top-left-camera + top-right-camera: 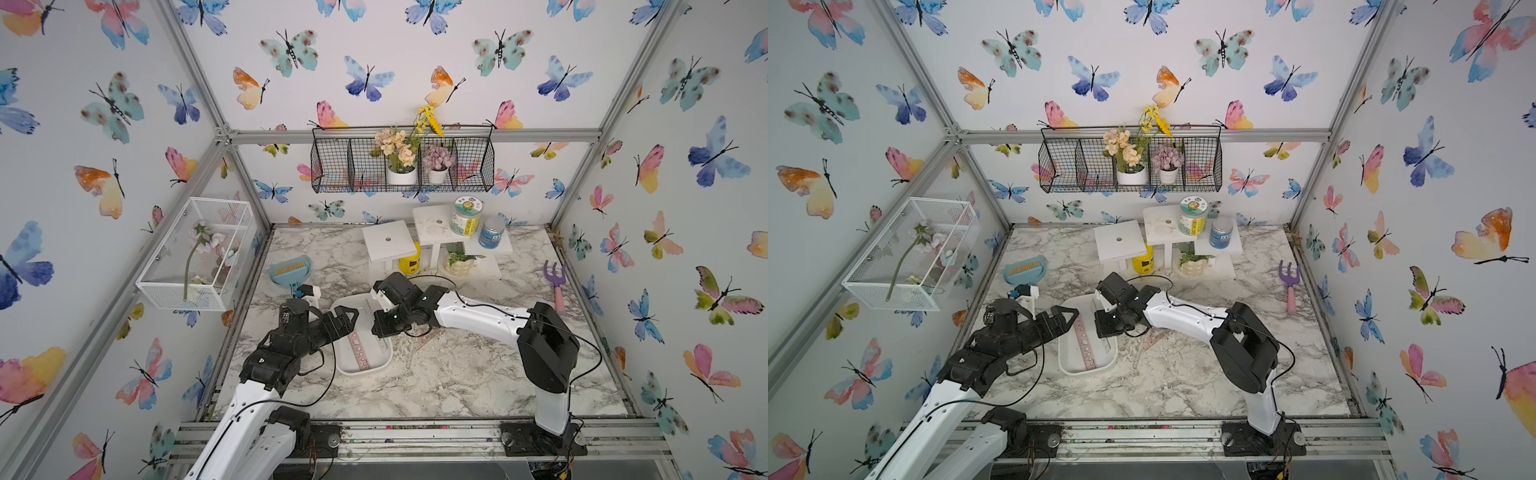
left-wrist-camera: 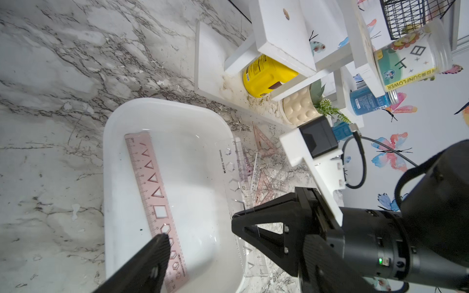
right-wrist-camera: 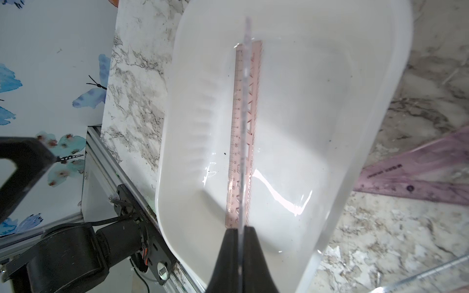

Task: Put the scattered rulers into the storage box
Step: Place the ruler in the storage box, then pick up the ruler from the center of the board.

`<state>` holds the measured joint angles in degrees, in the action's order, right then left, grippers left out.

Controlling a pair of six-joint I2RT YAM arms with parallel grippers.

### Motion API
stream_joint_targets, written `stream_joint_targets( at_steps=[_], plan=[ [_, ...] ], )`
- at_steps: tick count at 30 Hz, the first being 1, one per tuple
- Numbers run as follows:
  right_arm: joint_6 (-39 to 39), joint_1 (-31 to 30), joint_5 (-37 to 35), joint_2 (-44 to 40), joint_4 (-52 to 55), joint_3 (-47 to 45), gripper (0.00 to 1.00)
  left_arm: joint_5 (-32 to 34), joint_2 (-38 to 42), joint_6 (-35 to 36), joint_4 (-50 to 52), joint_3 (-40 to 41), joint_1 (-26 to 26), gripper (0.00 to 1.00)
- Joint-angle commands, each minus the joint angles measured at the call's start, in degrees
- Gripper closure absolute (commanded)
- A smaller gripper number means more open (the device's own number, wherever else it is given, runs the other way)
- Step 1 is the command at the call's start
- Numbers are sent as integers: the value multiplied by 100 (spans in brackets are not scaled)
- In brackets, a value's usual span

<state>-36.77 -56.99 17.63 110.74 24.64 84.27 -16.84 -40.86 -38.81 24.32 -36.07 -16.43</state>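
the storage box (image 1: 360, 371) (image 1: 1086, 370) is a shallow glossy white tray with rounded corners, sitting left of centre on the marble tabletop (image 1: 457, 374), its long sides running about 11 to 5 o'clock in both top views

a pink straight ruler (image 1: 360, 350) (image 2: 152, 192) with triangle, square and hexagon cut-outs lies flat on the box floor, along its length

a clear straight ruler (image 2: 234, 175) (image 3: 244, 114) with hexagon cut-outs and fine scale marks hangs along the box's 3 o'clock rim; the right wrist view shows it edge-on, and whether it touches the rim cannot be told

pinkish see-through set squares (image 2: 265, 148) (image 3: 416, 177) lie on the tabletop just beside the box, at its 3 o'clock side

the right arm rises from its base at 5 o'clock, then its forearm reaches toward 9 o'clock and the wrist tips down over the box's 2 o'clock rim; the right end effector (image 3: 239, 232) (image 2: 236, 219) is pinched tight near the middle of the clear straight ruler

the left arm comes up from 7 o'clock and bends at the wrist so the left end effector (image 1: 348, 321) points toward 3 o'clock above the box's 10 o'clock corner, its jaws spread wide and holding nothing
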Motion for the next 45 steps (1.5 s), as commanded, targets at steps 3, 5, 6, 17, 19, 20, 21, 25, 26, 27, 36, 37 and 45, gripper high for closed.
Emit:
stream_joint_targets(
  at_steps=[3, 5, 6, 17, 19, 20, 21, 25, 26, 27, 36, 37, 45],
  plan=[
    [100, -34, -40, 121, 41, 291, 90, -181, 7, 58, 12, -13, 43, 12],
    [133, -35, -101, 74, 40, 299, 82, -205, 4, 59, 12, -45, 43, 12],
    [152, -31, -133, 54, 40, 308, 79, -206, 7, 63, 26, -56, 36, 12],
    [346, -22, -1554, -677, 529, 261, 56, -417, -263, 292, -26, -311, 40, 13],
    [363, -14, -1947, -782, 793, 248, 57, -529, -404, 383, -11, -371, 39, 14],
    [366, 3, -2120, -852, 908, 204, 57, -576, -481, 427, -1, -417, 30, 15],
    [360, 29, -2233, -921, 967, 136, 58, -604, -536, 451, 0, -443, 27, 15],
    [313, 224, -2518, -1306, 1002, -380, 62, -613, -792, 487, -53, -555, -153, 15],
    [303, 294, -2576, -1392, 1020, -510, 64, -588, -848, 488, -74, -584, -231, 15],
    [294, 363, -2618, -1464, 1049, -631, 65, -549, -933, 511, -98, -621, -344, 15],
    [133, 935, -2835, -2009, 1035, -1601, 69, -180, -2075, 730, -158, -1137, -1468, 16],
    [103, 1005, -2826, -2060, 1035, -1703, 70, -131, -2211, 788, -151, -1206, -1598, 16],
    [-1, 1402, -2662, -2414, 768, -2459, 70, 188, -3173, 1145, -37, -1763, -2074, 23]
  ],
)
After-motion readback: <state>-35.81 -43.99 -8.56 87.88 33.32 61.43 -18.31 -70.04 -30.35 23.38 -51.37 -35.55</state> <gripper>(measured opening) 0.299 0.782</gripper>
